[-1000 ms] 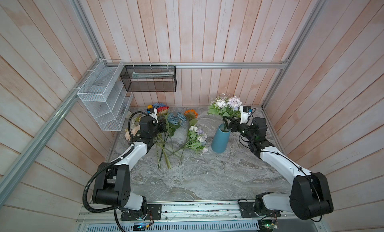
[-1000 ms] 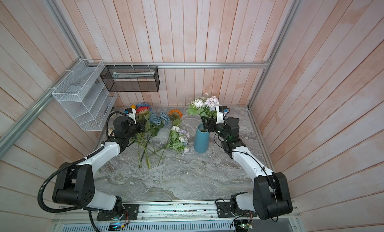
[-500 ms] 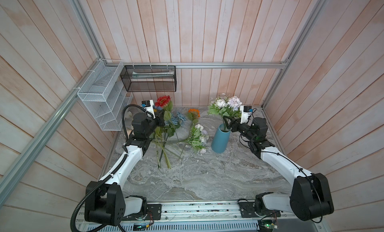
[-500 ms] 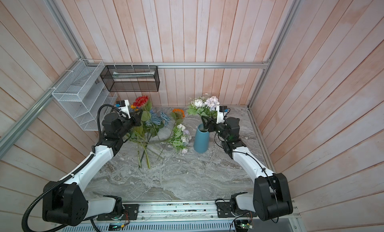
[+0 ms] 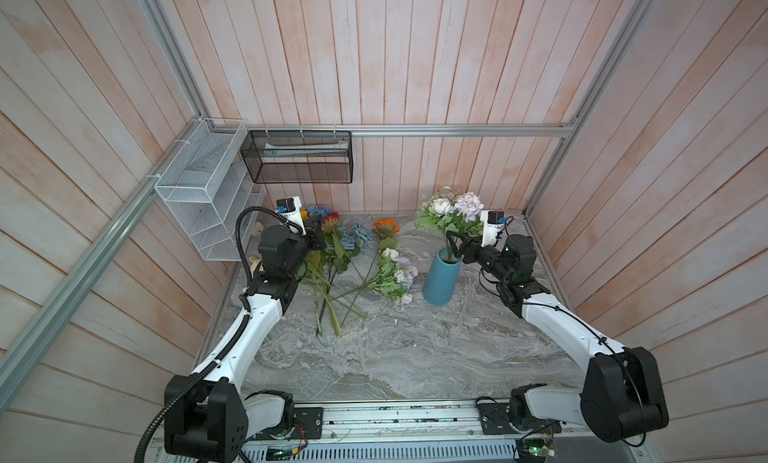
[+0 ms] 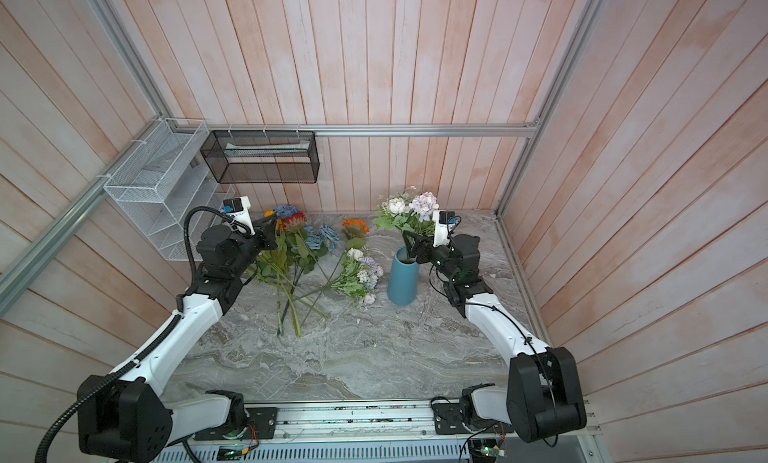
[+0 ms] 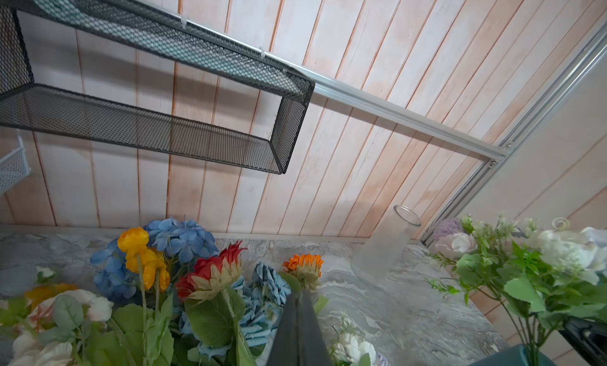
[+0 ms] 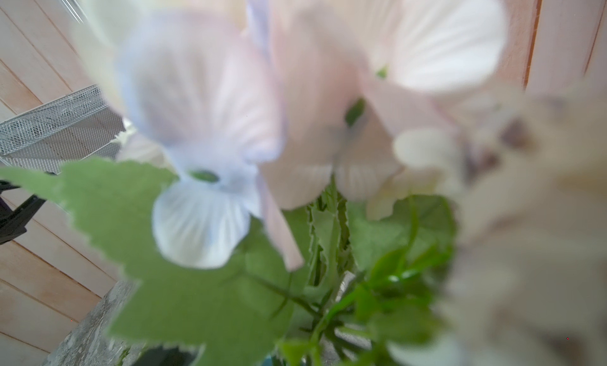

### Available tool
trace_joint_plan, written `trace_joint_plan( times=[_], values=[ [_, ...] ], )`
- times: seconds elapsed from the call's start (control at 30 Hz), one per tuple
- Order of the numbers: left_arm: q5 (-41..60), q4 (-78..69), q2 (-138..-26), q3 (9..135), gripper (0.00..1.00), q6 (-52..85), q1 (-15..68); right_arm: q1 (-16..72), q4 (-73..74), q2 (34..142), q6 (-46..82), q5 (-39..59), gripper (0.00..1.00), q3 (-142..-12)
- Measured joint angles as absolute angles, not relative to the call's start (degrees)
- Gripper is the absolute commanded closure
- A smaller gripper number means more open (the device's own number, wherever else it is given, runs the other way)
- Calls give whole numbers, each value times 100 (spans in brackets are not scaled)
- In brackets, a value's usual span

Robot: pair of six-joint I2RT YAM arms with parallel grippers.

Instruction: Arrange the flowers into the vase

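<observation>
Nearest me the loose flowers (image 5: 332,282) lie on the worktop (image 5: 415,357): light, floppy things, I judge, best pinched low on the wiry stem, never the bloom. Beyond, my left fingers (image 7: 299,328) are pressed shut beside the red daisy (image 7: 210,275), whether on a stem I cannot tell; my right fingers (image 5: 457,235) stand apart around the stems of the bunch (image 5: 451,207) already in the blue vase (image 5: 442,280).

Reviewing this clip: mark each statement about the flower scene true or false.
1. The blue vase stands upright with flowers in it. True.
2. Every flower is already in the vase. False: several loose flowers lie on the table beside it.
3. The left jaws are wide open. False: the left gripper is shut.
4. A clear glass vase stands near the back wall. True.
</observation>
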State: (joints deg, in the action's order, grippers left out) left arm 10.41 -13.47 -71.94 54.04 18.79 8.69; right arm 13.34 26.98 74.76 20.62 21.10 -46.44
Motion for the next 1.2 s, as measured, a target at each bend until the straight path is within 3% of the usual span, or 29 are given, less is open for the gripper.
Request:
trace_joint_plan(
  times=[0.07, 0.13, 0.3, 0.4, 0.5, 0.9, 1.2],
  values=[
    [1041, -1352, -7266, 5328, 100, 1984, 937, 1334, 2698, 7476, 2075, 2108, 30, -4644],
    [1035, -1372, -7373, 5223, 92, 2132, 1070, 1334, 2700, 7476, 2086, 2108, 30, -4644],
    [838, -1372, -7832, 4917, 49, 2541, 1559, 1334, 2698, 7476, 2086, 2110, 30, -4644],
    [617, -1326, -8121, 4733, 32, 2810, 1817, 1334, 2698, 7476, 2084, 2108, 30, -4644],
    [425, -1354, -8401, 4582, 23, 3210, 1955, 1334, 2700, 7476, 2084, 2110, 30, -4641],
    [143, -1900, -10274, 4829, 22, 4504, 2058, 1334, 2724, 7478, 2086, 2139, 30, -4641],
    [-126, -2471, -10770, 5417, 26, 4661, 2045, 1334, 2746, 7478, 2104, 2178, 30, -4532]
  ],
)
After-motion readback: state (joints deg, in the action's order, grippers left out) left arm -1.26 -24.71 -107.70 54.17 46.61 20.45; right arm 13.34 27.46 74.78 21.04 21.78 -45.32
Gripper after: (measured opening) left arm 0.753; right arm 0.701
